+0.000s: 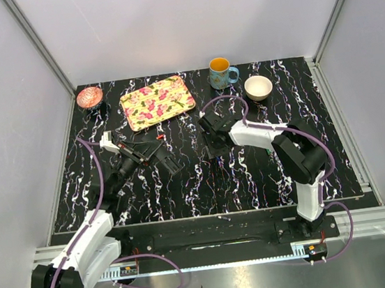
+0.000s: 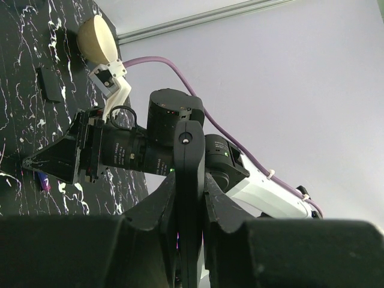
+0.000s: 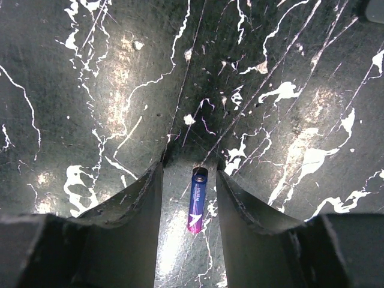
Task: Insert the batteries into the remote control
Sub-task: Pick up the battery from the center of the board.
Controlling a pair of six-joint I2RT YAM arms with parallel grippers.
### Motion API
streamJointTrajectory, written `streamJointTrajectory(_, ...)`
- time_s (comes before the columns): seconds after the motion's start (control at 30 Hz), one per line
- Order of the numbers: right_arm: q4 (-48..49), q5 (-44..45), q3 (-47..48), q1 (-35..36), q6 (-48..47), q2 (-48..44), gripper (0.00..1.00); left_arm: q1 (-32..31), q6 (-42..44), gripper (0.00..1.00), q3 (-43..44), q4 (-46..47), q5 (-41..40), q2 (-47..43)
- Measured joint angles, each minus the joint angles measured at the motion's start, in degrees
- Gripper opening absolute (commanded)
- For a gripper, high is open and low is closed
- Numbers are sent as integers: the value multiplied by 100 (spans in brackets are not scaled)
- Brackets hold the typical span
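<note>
My left gripper (image 1: 153, 152) is shut on the black remote control (image 1: 172, 163) and holds it above the table, left of centre. In the left wrist view the remote (image 2: 190, 180) stands edge-on between the closed fingers. My right gripper (image 1: 213, 141) points down at the table, right of the remote. In the right wrist view it (image 3: 189, 171) is open, with one fingertip on each side of a battery (image 3: 196, 200). The battery is blue with a red-pink end and lies flat on the table, not gripped. It also shows small in the left wrist view (image 2: 43, 181).
A floral tray (image 1: 157, 102), an orange-filled mug (image 1: 222, 73), a white bowl (image 1: 258, 87) and a pink dish (image 1: 89, 97) stand along the back. A small flat black piece (image 2: 51, 84) lies on the table near the bowl. Grey walls enclose the dark marbled table.
</note>
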Motion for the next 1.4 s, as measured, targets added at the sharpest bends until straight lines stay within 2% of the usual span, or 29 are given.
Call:
streamJointTrajectory(0.17, 15, 0, -48, 0, 4, 31, 34, 0, 2, 0, -2, 0, 0, 2)
streamJointTrajectory(0.37, 101, 2, -125, 0, 20, -7, 24, 0, 0, 0, -13, 13, 0, 2)
streamJointTrajectory(0.43, 111, 2, -133, 0, 20, -9, 15, 0, 0, 0, -48, 20, 0, 2)
streamJointTrajectory(0.5, 116, 0, -136, 0, 20, -11, 1, 0, -2, 0, -79, 15, 2, 2)
streamJointTrajectory(0.73, 114, 7, -136, 0, 26, -11, 0, 0, 0, 0, -92, 17, 2, 0)
streamJointTrajectory(0.77, 114, 9, -136, 0, 31, -11, 7, 0, 0, 0, -92, 17, 2, 0)
streamJointTrajectory(0.8, 111, 13, -136, 0, 42, -11, 28, 0, -2, 0, -92, 17, 2, 0)
streamJointTrajectory(0.9, 111, 37, -136, 0, 66, -11, 58, 0, -2, 0, -92, 17, 2, -2)
streamJointTrajectory(1.03, 109, 63, -136, 0, 114, -28, 69, 0, 0, 0, -94, 17, 2, -17)
streamJointTrajectory(1.1, 96, 83, -136, 0, 127, -39, 69, 0, -2, 0, -98, 17, 2, -17)
streamJointTrajectory(1.2, 55, 107, -129, 0, 129, -42, 63, 0, -2, 0, -107, 20, 2, -24)
streamJointTrajectory(1.3, -4, 109, -118, 0, 120, -42, 43, 0, -2, 0, -140, 15, 2, -39)
streamJointTrajectory(1.4, -39, 105, -116, 0, 127, -42, 29, 0, -2, 0, -173, 15, 2, -59)
